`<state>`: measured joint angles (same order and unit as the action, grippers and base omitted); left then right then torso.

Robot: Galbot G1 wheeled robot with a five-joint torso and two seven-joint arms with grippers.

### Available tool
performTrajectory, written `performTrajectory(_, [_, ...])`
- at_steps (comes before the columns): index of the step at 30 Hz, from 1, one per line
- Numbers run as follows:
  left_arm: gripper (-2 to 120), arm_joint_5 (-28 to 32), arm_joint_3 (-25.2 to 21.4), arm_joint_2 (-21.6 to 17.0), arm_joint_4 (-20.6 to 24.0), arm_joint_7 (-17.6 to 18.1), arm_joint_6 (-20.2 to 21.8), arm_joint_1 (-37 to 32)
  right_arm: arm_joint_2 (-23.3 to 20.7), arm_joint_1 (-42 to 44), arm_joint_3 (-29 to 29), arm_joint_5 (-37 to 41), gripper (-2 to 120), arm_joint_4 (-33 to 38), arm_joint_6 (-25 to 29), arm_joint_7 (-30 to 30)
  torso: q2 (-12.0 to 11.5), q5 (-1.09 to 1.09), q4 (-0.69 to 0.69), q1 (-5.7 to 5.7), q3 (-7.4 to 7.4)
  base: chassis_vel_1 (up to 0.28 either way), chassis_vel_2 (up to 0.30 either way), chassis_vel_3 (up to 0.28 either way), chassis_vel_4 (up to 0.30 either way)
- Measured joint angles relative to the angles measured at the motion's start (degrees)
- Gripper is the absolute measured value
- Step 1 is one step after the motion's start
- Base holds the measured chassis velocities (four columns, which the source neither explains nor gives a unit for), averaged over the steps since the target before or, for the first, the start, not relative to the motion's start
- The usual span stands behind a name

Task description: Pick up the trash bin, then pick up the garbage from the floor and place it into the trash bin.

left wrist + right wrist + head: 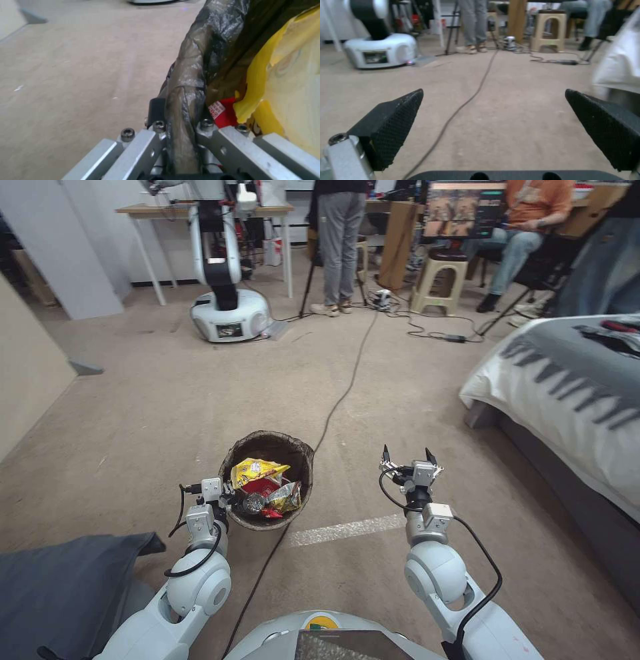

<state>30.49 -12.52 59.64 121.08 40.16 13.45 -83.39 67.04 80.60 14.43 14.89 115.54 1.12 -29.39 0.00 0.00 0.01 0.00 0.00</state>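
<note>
My left jaws point(230, 499) are clamped on the near-left rim of the bin point(297, 453), which hangs over the floor, wrappers point(257, 471) inside. My right jaws point(408, 458) hover apart, empty. The slick liner point(190, 82) could slide, tipping the bin.

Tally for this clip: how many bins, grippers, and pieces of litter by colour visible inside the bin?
Trash bin: 1
Grippers: 2, left gripper clamped on the rim, right gripper open
Yellow wrappers: 2
Red wrapper: 1
Silvery wrapper: 1
Total: 7
</note>
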Motion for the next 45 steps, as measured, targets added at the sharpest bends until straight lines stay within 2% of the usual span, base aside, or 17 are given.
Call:
performTrajectory(10, [0,-0.04,0.33,-0.39,0.16,-0.39,0.6,0.73,0.56,0.06,-0.12,-0.2,100,-0.29,-0.01,-0.24,0.0,-0.01,0.01,0.0,0.0,0.085,0.071,0.078,0.07])
performTrajectory(13, [0,1.28,0.57,-1.3,0.96,-0.61,1.73,1.83,0.86,0.1,-0.09,-0.21,100,-0.3,-0.03,-0.5,0.0,-0.01,-0.03,0.0,0.0,0.0,0.0,0.0,0.0])
performTrajectory(19, [0,4.11,1.02,-3.1,2.22,-0.97,3.44,3.39,1.28,0.07,-0.02,-0.27,100,-0.3,-0.16,-0.65,0.0,-0.01,-0.02,0.0,0.0,0.0,0.0,0.0,0.0])
performTrajectory(20, [0,6.58,1.38,-4.17,3.05,-0.89,4.71,4.42,1.4,0.03,-0.02,-0.38,100,-0.3,-0.2,-0.68,0.0,0.0,-0.01,0.0,0.0,0.0,0.0,0.0,0.0])
performTrajectory(22, [0,17.14,2.33,-7.78,6.7,0.94,9.53,8.57,2.1,-0.12,-0.01,-0.62,100,-0.3,-0.35,-0.9,0.0,0.0,-0.02,0.0,0.0,0.0,0.0,0.0,0.0])
performTrajectory(23, [0,17.14,2.33,-7.78,6.7,0.94,9.53,8.57,2.1,-0.12,-0.01,-0.62,100,-0.3,-0.35,-0.9,0.0,0.0,-0.02,0.0,0.0,0.0,0.0,0.0,0.0])
performTrajectory(25, [0,23.89,2.45,-9.43,8.95,2.16,12.22,9.95,2.25,-0.31,-0.14,-0.66,100,-0.3,-0.44,-1.01,0.0,0.0,-0.03,0.0,0.0,0.0,0.0,0.0,0.0])
performTrajectory(27, [0,26.03,2.43,-9.82,9.58,2.72,13.05,10.2,2.25,-0.47,-0.3,-0.66,100,-0.33,-0.46,-1.05,0.0,0.0,-0.02,0.0,0.0,0.0,0.0,0.0,0.0])
performTrajectory(29, [0,32.07,2.24,-10.93,11.34,4.05,15.02,10.52,2.22,-1.02,-0.86,-0.65,100,-0.72,-0.5,-1.15,0.0,-0.01,-0.01,0.0,0.0,0.0,0.0,0.0,0.0])
performTrajectory(30, [0,32.07,2.24,-10.93,11.34,4.05,15.02,10.52,2.22,-1.02,-0.86,-0.65,100,-0.72,-0.5,-1.15,0.0,-0.01,-0.01,0.0,0.0,0.0,0.0,0.0,0.0])
performTrajectory(32, [0,37.17,2.16,-12.0,12.49,5.07,16.44,10.74,2.19,-1.56,-1.5,-0.59,100,-1.14,-0.55,-1.27,0.0,-0.01,0.0,0.0,0.0,0.0,0.0,0.0,0.0])
performTrajectory(34, [0,38.15,2.18,-12.27,12.62,5.25,16.67,10.87,2.2,-1.72,-1.66,-0.56,100,-1.23,-0.58,-1.31,0.0,-0.01,0.0,0.0,0.0,0.0,0.0,0.0,0.0])
performTrajectory(36, [0,41.68,2.68,-13.13,12.76,6.21,17.54,12.05,2.33,-2.04,-1.88,-0.49,100,-1.38,-0.7,-1.46,0.0,0.0,0.0,0.0,0.0,0.0,0.0,0.0,0.0])
performTrajectory(45, [0,45.86,6.09,-13.98,10.56,7.19,18.67,16.52,2.85,-2.45,-2.05,-0.48,100,-1.44,-0.95,-1.72,0.0,-0.01,-0.01,0.0,0.0,0.0,0.0,0.0,0.0])
